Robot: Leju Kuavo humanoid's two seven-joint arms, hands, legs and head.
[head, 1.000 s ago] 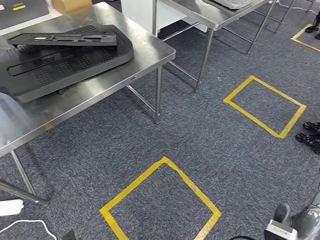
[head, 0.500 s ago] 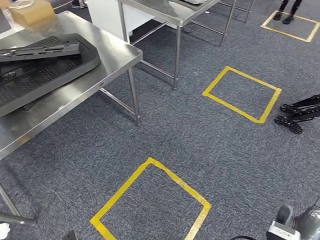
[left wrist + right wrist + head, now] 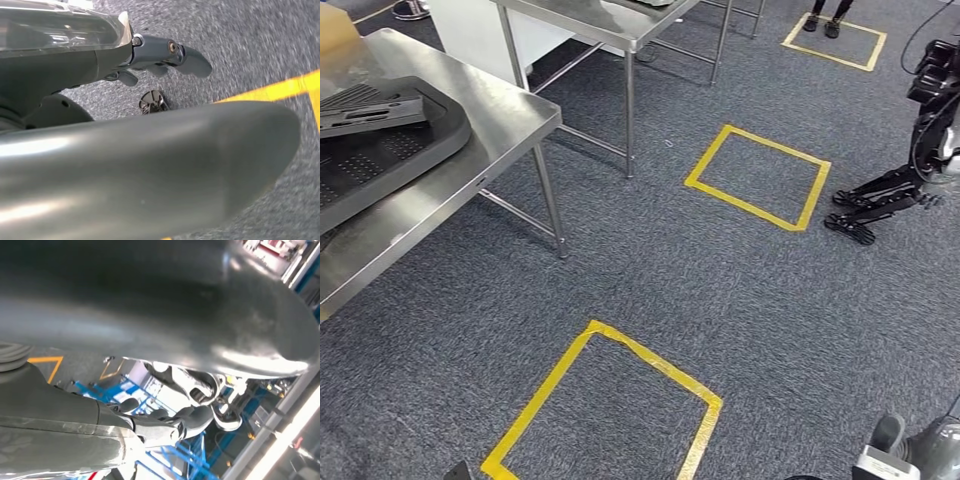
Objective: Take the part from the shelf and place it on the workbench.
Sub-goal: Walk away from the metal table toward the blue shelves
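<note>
A steel workbench with tubular legs [image 3: 518,120] stands at the far left of the head view, and on it lie large black perforated plastic panels [image 3: 388,140], 1 flatter piece stacked on a bigger curved-edged one. Which of these, if any, is the task's part cannot be told, and the shelf is not seen. A 2nd steel table [image 3: 610,20] stands farther back, right of the workbench.

The floor is dark grey carpet [image 3: 660,260] marked with yellow tape squares: 1 near the robot [image 3: 603,410], 1 farther off to the right [image 3: 758,175], and a 3rd at the far right [image 3: 835,40], where a person's dark shoes [image 3: 822,22] stand. At the right edge another dark robot's legs and feet [image 3: 878,200] rest on the carpet.

The left hand [image 3: 166,52] hangs over the carpet with its dark fingers [image 3: 192,60] stretched out and holding nothing. The right hand [image 3: 170,427] hangs beside the body, fingers [image 3: 200,417] loosely extended and apart, with nothing in them; its wrist [image 3: 897,455] shows at the near right corner of the head view.
</note>
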